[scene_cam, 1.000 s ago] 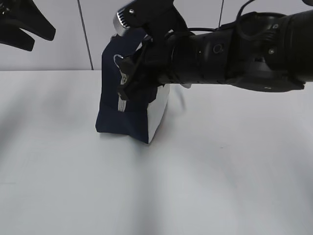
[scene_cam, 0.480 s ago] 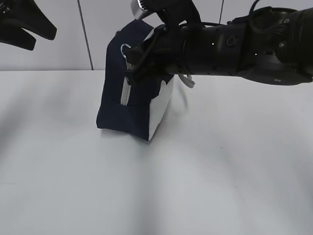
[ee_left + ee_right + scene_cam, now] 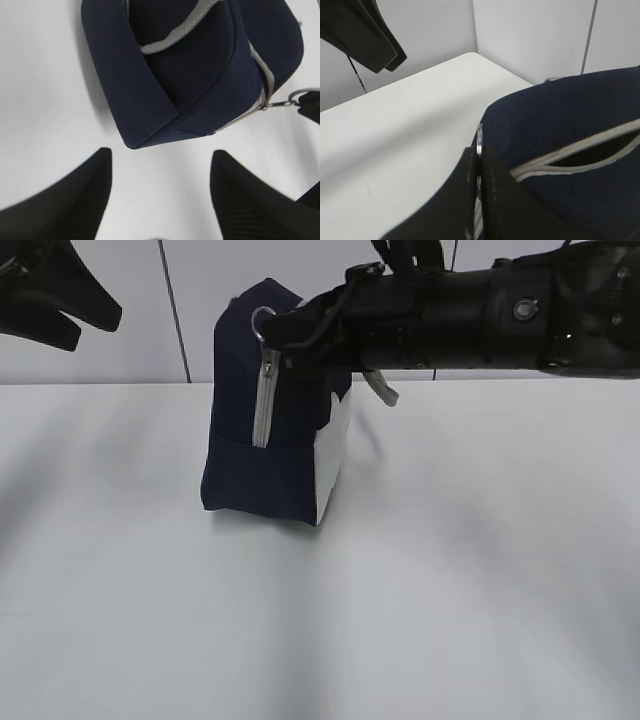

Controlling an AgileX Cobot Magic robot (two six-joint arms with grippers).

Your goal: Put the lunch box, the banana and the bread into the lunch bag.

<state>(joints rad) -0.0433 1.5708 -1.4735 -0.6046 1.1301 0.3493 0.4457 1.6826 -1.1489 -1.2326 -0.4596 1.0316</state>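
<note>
The navy lunch bag (image 3: pixel 262 455) stands upright on the white table, its white side panel (image 3: pixel 330 465) facing right. A grey zipper (image 3: pixel 265 400) runs up its front corner to a ring pull (image 3: pixel 263 322). My right gripper (image 3: pixel 287 330) is shut on that ring at the bag's top corner; the right wrist view shows the ring pull (image 3: pixel 479 137) pinched between the jaws and a dark slit in the zipper (image 3: pixel 592 156) behind it. My left gripper (image 3: pixel 161 151) hovers open above the table beside the bag (image 3: pixel 190 80), holding nothing. The lunch box, banana and bread are out of view.
A grey carry handle (image 3: pixel 175 35) sticks out behind the bag at its right, below the top. A white panelled wall (image 3: pixel 420 310) rises right behind the table. The right arm (image 3: pixel 500 315) stretches across the upper right. Bare white tabletop (image 3: pixel 300 620) spreads in front of the bag.
My right gripper has risen with the ring pull from mid-height on the bag's front corner to its top. More of the grey zipper strip now shows below. The left gripper barely moved.
</note>
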